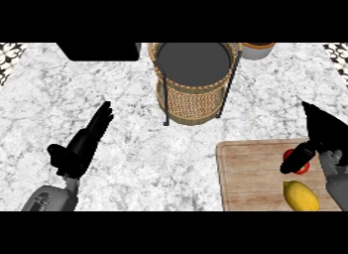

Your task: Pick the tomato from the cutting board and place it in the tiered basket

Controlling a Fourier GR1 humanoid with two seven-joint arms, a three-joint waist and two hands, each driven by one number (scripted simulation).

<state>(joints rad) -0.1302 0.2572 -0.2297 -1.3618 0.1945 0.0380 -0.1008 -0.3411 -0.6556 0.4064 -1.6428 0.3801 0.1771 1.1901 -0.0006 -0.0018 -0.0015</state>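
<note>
At lower right, the right black robot hand (324,141) has its thumb curled against the small red round tomato (299,161) on the pale wooden cutting board (250,171), beside a yellow lemon (301,196). The tomato isn't grasped yet; the hand is still positioning before lifting it toward the woven wicker tiered basket (194,82) at upper centre. The left robot hand (78,149) rests open on the marble worktop (133,129).

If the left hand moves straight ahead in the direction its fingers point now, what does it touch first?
Probably nothing nearby: the left hand points up and slightly right over bare counter. Farther along that line stands the black box at the back edge, though height is unclear.
</note>
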